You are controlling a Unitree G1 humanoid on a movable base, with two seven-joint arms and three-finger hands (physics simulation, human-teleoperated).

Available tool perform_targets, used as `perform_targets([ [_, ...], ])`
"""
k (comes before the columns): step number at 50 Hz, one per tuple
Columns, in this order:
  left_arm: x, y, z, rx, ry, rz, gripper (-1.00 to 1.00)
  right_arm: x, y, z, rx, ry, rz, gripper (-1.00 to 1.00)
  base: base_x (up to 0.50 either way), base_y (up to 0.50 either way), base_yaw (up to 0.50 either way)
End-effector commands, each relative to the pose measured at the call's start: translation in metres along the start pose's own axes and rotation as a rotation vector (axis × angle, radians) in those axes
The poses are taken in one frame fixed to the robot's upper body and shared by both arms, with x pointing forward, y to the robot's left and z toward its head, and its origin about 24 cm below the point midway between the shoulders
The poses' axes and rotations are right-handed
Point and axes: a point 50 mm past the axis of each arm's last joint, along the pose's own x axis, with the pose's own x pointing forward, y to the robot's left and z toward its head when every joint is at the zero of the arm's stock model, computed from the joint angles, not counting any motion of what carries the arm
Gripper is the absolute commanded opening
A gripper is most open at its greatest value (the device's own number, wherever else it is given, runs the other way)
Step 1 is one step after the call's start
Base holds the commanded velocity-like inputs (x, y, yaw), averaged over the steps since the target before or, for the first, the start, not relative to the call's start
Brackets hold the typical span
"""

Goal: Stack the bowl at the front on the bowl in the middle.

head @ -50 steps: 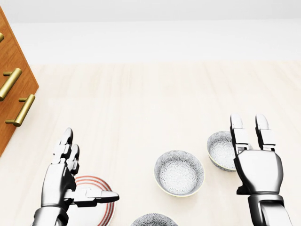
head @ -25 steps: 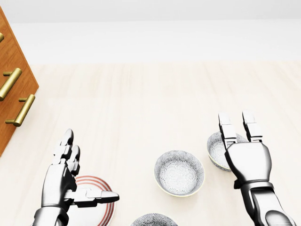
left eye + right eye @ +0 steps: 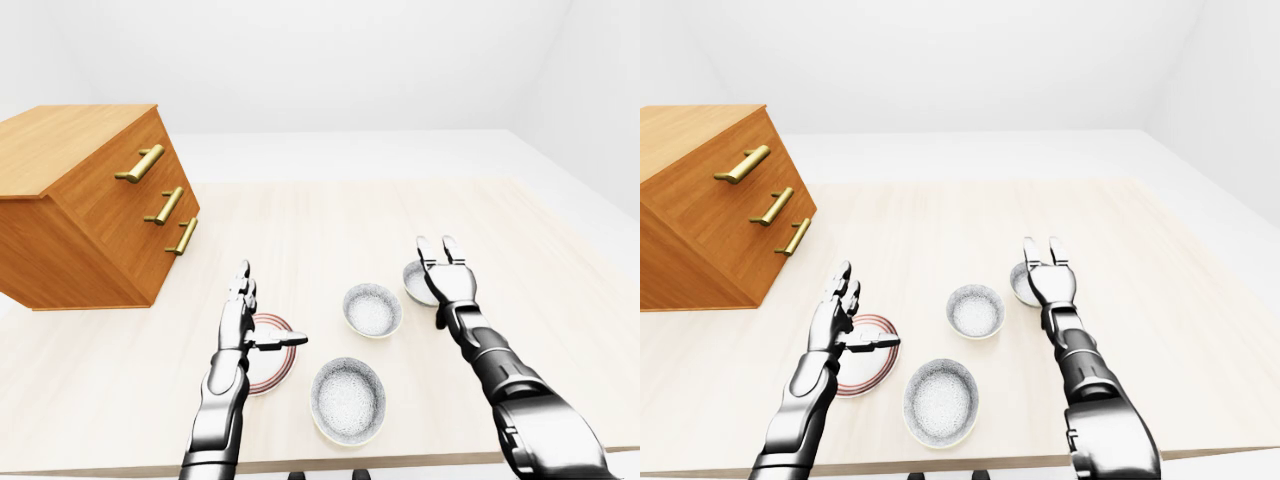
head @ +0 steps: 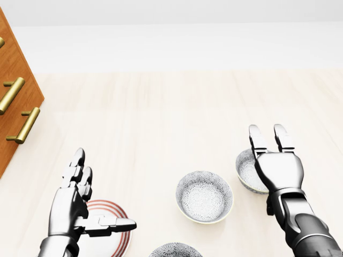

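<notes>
1. my right hand [image 4: 270,152] sits further up and left in the head view than it did a second ago, and it now partly covers the far bowl [image 4: 247,171], which lies just under my palm and to its left. over the last half second the change is small: the wrist has tipped and more of my forearm shows at the lower right.
2. that hand is released, with its fingers [image 4: 256,137] straight, spread and pointing away from me; it grasps nothing.
3. my left hand [image 4: 80,203] has barely shifted from the earlier frames. it is also slack and empty, fingers raised and thumb stuck out toward my right.
4. the red-ringed plate [image 3: 272,366] lies under my left hand, beneath the thumb.
5. the middle bowl [image 4: 204,196] rests on the table [image 3: 330,230] between my two hands, down and left of my right palm, just beside the far bowl but apart from it.
6. the front bowl [image 3: 347,399] stands nearest to me, below the middle bowl and to the right of my left forearm, upright and apart from the other two. it is not yet stacked.
7. none of the three bowls has moved since the earlier frames.
8. the wooden drawer chest [image 3: 90,205] with brass handles [image 3: 140,164] stands well off to the left of my left hand, unchanged.
</notes>
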Motion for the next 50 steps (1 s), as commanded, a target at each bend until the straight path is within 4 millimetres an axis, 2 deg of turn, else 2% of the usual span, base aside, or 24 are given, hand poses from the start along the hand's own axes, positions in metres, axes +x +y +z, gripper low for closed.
perform_targets([
  [1, -0.001, -0.001, -0.002, -0.005, 0.007, -0.003, 1.00, -0.015, 0.026, -0.012, -0.038, 0.035, 0.151, 1.00, 0.00, 0.00, 0.00],
  [11, -0.001, -0.001, -0.001, -0.005, 0.009, -0.003, 1.00, -0.015, 0.027, -0.012, -0.036, 0.035, 0.155, 1.00, 0.00, 0.00, 0.00],
  [12, 0.000, 0.000, -0.003, -0.004, 0.016, -0.001, 1.00, -0.017, 0.028, -0.008, -0.074, -0.003, 0.161, -1.00, 0.00, 0.00, 0.00],
  [29, 0.000, 0.000, -0.004, -0.005, 0.018, 0.000, 1.00, -0.014, 0.024, -0.004, -0.152, -0.068, 0.141, -1.00, 0.00, 0.00, 0.00],
  [30, 0.001, 0.000, -0.004, -0.010, 0.025, 0.001, 1.00, -0.005, 0.006, -0.001, -0.202, -0.118, 0.045, -1.00, 0.00, 0.00, 0.00],
  [36, 0.001, 0.000, -0.005, -0.013, 0.027, 0.002, 1.00, 0.000, -0.010, -0.005, -0.200, -0.104, -0.044, -1.00, 0.00, 0.00, 0.00],
  [40, 0.001, 0.000, -0.005, -0.013, 0.027, 0.002, 1.00, 0.001, -0.012, -0.006, -0.198, -0.097, -0.055, -1.00, 0.00, 0.00, 0.00],
  [42, 0.001, 0.000, -0.006, -0.013, 0.027, 0.002, 1.00, 0.003, -0.020, -0.008, -0.196, -0.094, -0.096, -1.00, 0.00, 0.00, 0.00],
  [44, 0.001, 0.000, -0.005, -0.014, 0.028, 0.003, 1.00, 0.006, -0.044, -0.010, -0.194, -0.088, -0.209, -1.00, 0.00, 0.00, 0.00],
  [47, 0.001, 0.000, -0.005, -0.014, 0.029, 0.003, 1.00, 0.008, -0.062, -0.009, -0.206, -0.097, -0.298, -1.00, 0.00, 0.00, 0.00],
  [50, 0.001, 0.000, -0.005, -0.015, 0.029, 0.003, 1.00, 0.008, -0.063, -0.009, -0.207, -0.095, -0.303, -1.00, 0.00, 0.00, 0.00],
])
